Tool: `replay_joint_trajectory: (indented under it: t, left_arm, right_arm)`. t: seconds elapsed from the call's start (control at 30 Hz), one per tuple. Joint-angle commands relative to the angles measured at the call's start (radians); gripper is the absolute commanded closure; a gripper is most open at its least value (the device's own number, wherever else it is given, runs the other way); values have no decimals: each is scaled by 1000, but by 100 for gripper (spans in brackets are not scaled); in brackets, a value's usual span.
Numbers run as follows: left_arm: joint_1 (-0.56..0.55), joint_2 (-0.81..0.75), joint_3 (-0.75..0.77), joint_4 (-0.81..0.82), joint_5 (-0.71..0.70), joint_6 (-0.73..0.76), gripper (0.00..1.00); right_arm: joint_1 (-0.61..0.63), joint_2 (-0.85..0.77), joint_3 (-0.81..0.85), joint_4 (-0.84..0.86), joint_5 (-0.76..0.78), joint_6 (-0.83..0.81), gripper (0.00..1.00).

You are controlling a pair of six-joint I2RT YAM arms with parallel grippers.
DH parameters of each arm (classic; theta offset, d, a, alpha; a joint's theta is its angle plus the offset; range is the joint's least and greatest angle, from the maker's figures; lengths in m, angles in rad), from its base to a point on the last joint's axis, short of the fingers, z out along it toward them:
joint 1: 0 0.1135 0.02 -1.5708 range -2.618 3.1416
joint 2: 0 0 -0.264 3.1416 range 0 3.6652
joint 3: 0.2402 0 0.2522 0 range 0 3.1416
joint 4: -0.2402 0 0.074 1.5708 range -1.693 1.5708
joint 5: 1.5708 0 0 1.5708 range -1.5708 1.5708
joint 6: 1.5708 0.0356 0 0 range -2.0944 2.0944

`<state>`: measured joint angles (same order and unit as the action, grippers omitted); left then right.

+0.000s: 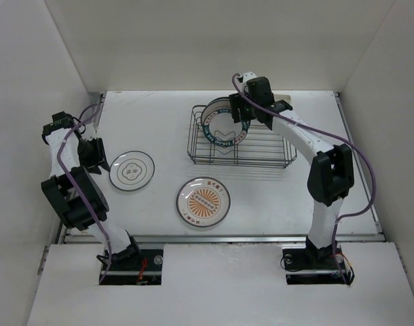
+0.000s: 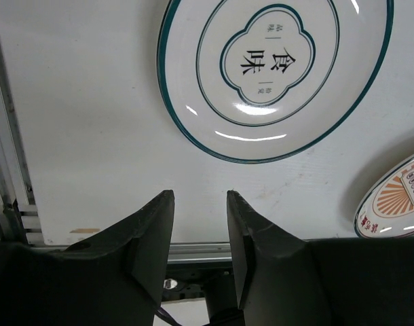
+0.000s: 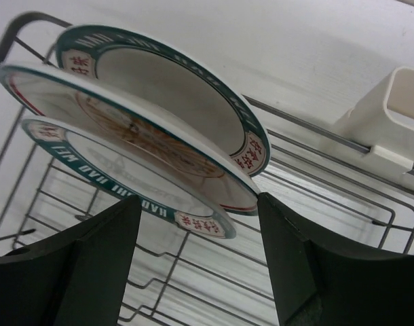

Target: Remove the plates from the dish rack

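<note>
Two plates lie flat and apart on the table, near-left of the dish rack (image 1: 261,155): a teal-rimmed plate (image 2: 275,102) reading "食味" in its quatrefoil (side characters too small to read) and an orange sunburst plate (image 1: 203,201) whose text we can't read. Left gripper (image 2: 199,200) hovers beside the teal one, fingers slightly apart and empty. Right gripper (image 3: 199,200) is at the rack's far-left end, fingers wide apart astride the edges of three upright plates (image 3: 146,136) held by the prongs, unclamped, likely lining up on the closest teal-banded plate (image 3: 132,187); its rim lettering reads "HAO HAO WEI", and a white caddy (image 3: 397,109) is clipped to the rack wire.
</note>
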<state>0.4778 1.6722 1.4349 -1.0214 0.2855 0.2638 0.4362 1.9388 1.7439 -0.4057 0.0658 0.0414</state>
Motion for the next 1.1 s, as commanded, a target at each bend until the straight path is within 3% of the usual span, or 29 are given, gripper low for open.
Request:
replay_joint_trajectory:
  t: [0.0, 0.37, 0.47, 0.63, 0.8, 1.07]
  left_arm:
    - [-8, -32, -7, -11, -12, 17, 66]
    - [-8, -23, -16, -11, -12, 26, 66]
    - [-8, -23, -16, -11, -12, 35, 66]
    - [-8, -23, -7, -11, 9, 35, 66]
    - [-8, -14, -7, -20, 18, 35, 66]
    - [-8, -14, -7, -20, 18, 35, 66]
  right_arm:
    - [-10, -11, 49, 30, -79, -58, 27]
    - [-10, 45, 20, 73, -133, -67, 43]
    - [-10, 12, -18, 74, -94, -67, 43]
    - [-10, -67, -82, 84, -48, -67, 31]
    - [-10, -122, -104, 84, -47, -67, 31]
    - [-10, -123, -113, 85, -116, -67, 44]
